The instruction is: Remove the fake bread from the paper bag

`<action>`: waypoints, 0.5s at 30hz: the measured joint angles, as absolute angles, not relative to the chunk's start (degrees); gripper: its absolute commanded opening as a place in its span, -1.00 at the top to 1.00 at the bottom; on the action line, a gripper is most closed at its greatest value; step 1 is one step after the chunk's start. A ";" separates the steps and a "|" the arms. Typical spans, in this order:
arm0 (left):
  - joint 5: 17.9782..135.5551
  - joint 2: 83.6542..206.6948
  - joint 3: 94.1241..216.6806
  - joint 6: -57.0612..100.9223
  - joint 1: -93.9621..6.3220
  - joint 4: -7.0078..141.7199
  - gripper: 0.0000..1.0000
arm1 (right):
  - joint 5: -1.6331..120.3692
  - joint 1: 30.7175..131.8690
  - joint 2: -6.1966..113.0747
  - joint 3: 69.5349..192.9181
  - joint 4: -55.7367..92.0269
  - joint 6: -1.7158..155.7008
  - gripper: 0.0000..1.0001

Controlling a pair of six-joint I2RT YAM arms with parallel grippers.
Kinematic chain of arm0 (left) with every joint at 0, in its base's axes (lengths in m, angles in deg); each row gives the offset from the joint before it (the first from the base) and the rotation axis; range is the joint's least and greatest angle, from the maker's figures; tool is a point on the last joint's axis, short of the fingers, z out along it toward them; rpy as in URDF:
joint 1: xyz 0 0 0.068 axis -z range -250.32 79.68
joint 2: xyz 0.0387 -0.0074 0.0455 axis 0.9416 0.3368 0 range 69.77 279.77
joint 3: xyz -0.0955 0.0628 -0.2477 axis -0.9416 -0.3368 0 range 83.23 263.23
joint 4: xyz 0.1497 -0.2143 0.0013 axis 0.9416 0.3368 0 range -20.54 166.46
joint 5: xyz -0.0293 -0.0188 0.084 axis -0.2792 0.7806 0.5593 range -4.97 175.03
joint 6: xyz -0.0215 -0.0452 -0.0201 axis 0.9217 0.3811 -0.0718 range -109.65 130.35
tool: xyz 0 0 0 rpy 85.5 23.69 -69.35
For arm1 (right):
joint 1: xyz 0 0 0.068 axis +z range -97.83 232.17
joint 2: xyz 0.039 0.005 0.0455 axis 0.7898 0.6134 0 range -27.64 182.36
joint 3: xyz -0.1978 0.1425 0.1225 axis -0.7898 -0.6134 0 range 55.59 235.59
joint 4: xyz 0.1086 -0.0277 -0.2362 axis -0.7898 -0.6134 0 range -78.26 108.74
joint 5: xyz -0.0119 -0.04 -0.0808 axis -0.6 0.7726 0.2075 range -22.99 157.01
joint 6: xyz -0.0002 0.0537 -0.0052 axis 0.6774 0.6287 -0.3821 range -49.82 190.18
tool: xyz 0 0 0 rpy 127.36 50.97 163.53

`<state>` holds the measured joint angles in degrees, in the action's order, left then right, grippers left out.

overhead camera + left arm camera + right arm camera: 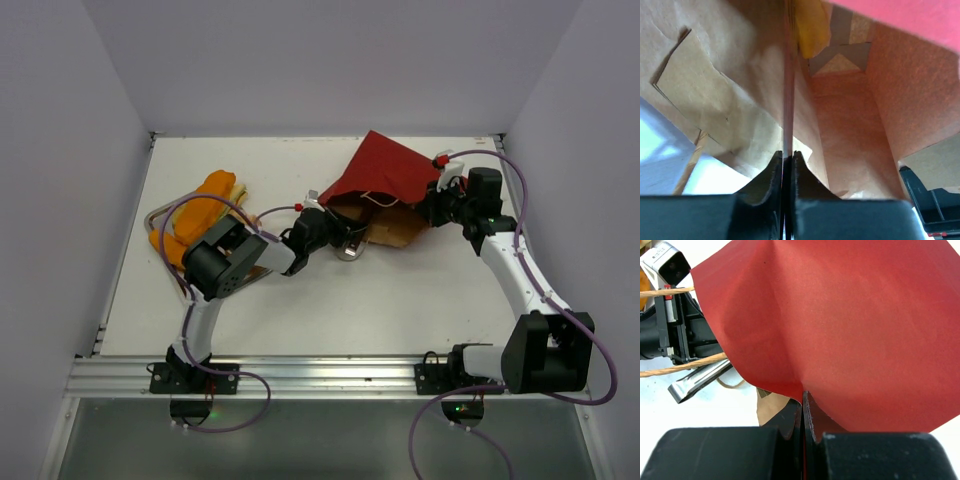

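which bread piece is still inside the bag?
The pale-yellow piece, deep in the paper bag in the left wrist view. The orange rolls already lie outside it, far left on the table.

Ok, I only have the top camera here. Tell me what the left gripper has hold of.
Observer: The left gripper is shut on one wall of the paper bag, seen edge-on at the bag's mouth.
Operator: Look past it into the bag and report any bread.
Observer: The left wrist view shows one yellow piece deep inside, near the bag's folded bottom.
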<state>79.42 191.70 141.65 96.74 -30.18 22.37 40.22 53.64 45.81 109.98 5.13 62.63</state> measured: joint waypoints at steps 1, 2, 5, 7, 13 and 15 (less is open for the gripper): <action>79.25 191.70 141.65 96.74 -30.18 22.46 1.00 | 40.22 53.64 45.81 109.98 5.18 62.63 1.00; 79.25 191.70 141.65 96.74 -30.18 22.72 1.00 | 40.22 53.62 45.81 109.98 5.27 62.63 1.00; 79.27 191.70 141.56 96.33 -30.33 23.37 1.00 | 40.20 53.64 45.79 109.98 5.46 62.65 1.00; 79.27 191.57 141.17 95.65 -30.44 23.81 1.00 | 40.18 53.64 45.79 109.98 5.46 62.65 1.00; 79.20 188.64 137.38 93.42 -30.57 24.51 0.76 | 39.94 53.64 45.70 109.98 5.48 62.65 1.00; 79.12 187.52 136.33 93.18 -30.57 24.01 0.62 | 39.87 53.64 45.66 109.98 5.51 62.65 1.00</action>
<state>79.12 187.52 136.33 93.18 -30.57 24.01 39.87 53.64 45.66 109.98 5.51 62.65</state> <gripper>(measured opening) 0.128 0.014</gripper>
